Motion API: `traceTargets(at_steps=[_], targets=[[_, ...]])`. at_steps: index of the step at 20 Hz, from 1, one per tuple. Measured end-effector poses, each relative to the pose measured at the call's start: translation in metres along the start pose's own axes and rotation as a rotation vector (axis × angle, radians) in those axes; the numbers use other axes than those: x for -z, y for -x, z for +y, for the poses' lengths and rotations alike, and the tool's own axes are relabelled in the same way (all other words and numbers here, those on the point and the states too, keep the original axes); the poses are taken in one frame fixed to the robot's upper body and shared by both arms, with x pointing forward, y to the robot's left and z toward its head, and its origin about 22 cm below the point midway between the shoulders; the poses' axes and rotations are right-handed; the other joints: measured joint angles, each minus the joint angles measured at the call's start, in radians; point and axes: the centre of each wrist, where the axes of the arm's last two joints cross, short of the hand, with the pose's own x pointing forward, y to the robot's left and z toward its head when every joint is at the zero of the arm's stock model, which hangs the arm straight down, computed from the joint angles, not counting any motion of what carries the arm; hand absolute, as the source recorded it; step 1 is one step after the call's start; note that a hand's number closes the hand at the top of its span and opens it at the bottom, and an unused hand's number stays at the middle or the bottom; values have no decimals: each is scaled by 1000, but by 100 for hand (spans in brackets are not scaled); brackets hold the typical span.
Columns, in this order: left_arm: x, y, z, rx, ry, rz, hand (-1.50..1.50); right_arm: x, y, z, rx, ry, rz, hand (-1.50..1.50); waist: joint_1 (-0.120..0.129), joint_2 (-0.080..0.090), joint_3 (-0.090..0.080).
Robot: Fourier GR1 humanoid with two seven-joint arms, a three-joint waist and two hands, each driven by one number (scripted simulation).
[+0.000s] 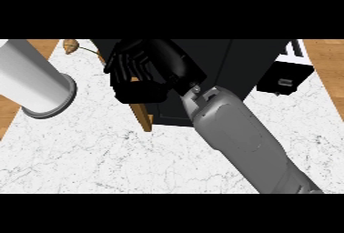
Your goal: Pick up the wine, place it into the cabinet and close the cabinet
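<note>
No wine bottle shows anywhere in the head view. A dark cabinet [228, 68] stands on the marble counter [101, 159] at the top centre. Its wooden door [144, 117] is seen edge-on, angling out toward me at the cabinet's left front corner. My right hand [141, 68] lies against the upper part of that door, with its fingers [119, 59] close together and curled on the left side and its thumb below. The hand hides most of the door. The grey right forearm [235, 132] rises from the lower right. My left hand does not show.
A thick white cylinder [33, 77] with a flared rim reaches in from the upper left. A small brown object [70, 45] with a stem lies at the counter's far left. A black appliance [285, 77] stands right of the cabinet. Wooden floor borders both sides.
</note>
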Motion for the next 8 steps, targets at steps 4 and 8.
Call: traceTargets(at_steps=[4, 8], targets=[[7, 8, -8, -3, -4, -6, -150, 2, 4, -4, -17, -26, -25, 150, 1, -2, -6], [15, 13, -11, -2, -7, -7, -150, 4, 6, -7, -23, -48, -41, 150, 3, -3, -9]])
